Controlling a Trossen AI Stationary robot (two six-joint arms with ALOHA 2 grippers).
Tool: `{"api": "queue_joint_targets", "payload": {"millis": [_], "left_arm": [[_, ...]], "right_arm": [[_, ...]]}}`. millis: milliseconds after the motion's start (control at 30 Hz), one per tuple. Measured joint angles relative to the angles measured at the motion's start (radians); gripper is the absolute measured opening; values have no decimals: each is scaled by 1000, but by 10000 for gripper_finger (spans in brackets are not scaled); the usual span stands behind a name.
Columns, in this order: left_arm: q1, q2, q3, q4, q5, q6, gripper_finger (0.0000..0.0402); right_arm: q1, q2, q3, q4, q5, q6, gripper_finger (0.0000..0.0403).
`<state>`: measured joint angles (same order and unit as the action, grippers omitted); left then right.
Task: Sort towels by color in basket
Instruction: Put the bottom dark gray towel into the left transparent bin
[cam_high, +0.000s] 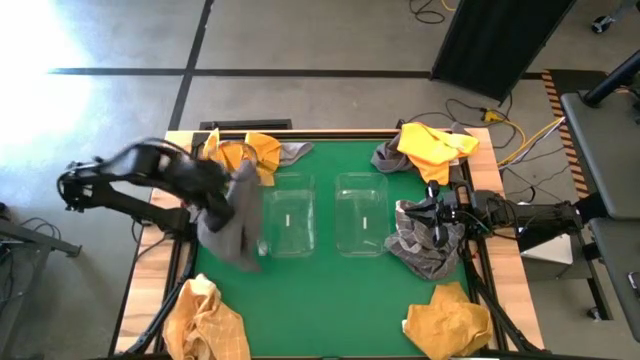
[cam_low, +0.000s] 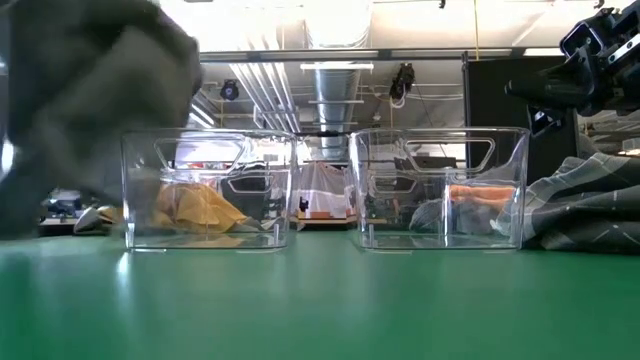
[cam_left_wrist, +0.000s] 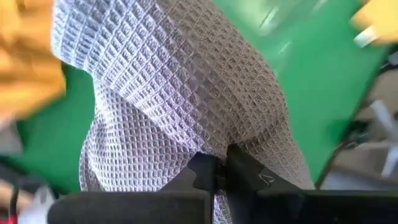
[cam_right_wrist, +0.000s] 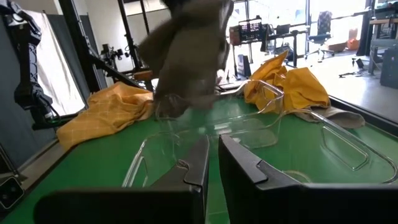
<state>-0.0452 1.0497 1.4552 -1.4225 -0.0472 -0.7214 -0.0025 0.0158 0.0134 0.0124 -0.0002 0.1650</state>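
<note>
Left gripper (cam_left_wrist: 214, 177) pinching grey waffle towel (cam_high: 232, 222), lifting it clear.
Hanging beside left clear bin (cam_high: 288, 215) for dropping in; right gripper (cam_right_wrist: 211, 163) waiting, fingers nearly pressed together, empty.

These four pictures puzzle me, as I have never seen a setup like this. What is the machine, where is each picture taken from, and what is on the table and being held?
It is a robot with two dark arms at a green table, each ending in a two-finger gripper. One picture looks straight down, one looks level across the table top, and two come from cameras on the arms' wrists.

In the middle stand two clear plastic bins, the left bin and the right bin, both seemingly empty. Mustard-yellow towels lie near the corners, for example one at the near left and one at the near right.

The left gripper has its fingers shut on a grey waffle towel, lifted beside the left bin. The right gripper sits over a crumpled grey towel by the right bin, holding nothing.
</note>
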Motion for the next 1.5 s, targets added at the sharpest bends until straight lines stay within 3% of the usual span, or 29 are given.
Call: {"api": "queue_joint_targets", "payload": {"millis": [200,400,500,700,933,1200,1333,1500], "left_arm": [[0,4,193,158,-122,97,2],[0,31,210,462,-127,175,1],[0,61,202,536,-140,191,1],[0,149,198,382,-218,171,1],[0,287,196,191,-268,0,1],[0,437,197,50,-234,-286,1],[0,514,197,-6,-157,-383,1],[9,614,197,112,-77,-393,1]], "right_arm": [[0,0,0,0,0,0,29],[0,0,0,0,2,0,29],[0,0,0,5,23,-5,29],[0,0,0,5,25,0,29],[0,0,0,5,26,0,29],[0,0,0,15,26,17,29],[0,0,0,33,26,237,29],[0,0,0,36,26,459,29]]}}
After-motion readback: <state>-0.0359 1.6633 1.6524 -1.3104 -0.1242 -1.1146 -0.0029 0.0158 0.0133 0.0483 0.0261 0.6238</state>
